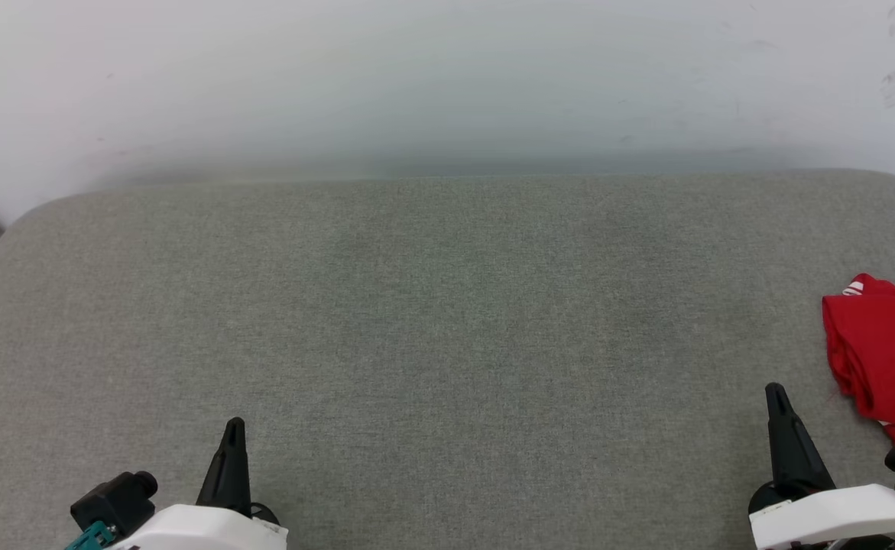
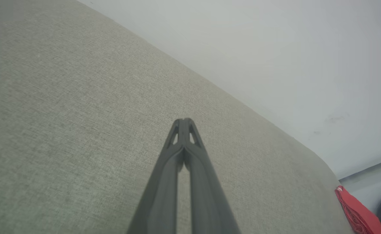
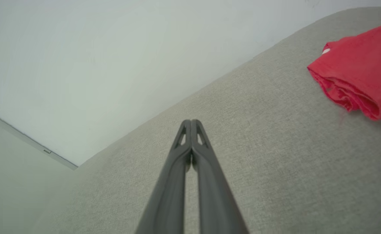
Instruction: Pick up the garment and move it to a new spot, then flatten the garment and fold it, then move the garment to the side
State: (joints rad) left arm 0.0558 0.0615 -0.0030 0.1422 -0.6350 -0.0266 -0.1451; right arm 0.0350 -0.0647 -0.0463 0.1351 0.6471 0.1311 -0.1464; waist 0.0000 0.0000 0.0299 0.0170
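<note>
left pincer [image 1: 234, 425] and right pincer [image 1: 776, 391] both hang pinched fully together, holding nothing, over the grey fabric-covered table [image 1: 447, 305]. the folded soft red jersey garment [image 1: 879, 351] with white trim lies at the table's right edge, near the right pincer, not touching.

The grey fabric surface [image 1: 447, 321] lies open from its left edge across the middle and nearly to the right edge, so a gripper can pass freely over most of it. What stands in the way is the folded red shirt [image 1: 883, 351] at the right edge. It lies just right of the right gripper [image 1: 776, 397], whose fingers are apart from it. The left gripper [image 1: 233, 431] sits at the near left with open fabric ahead and to both sides. The white wall [image 1: 447, 76] closes off the far side directly behind the surface.
</note>
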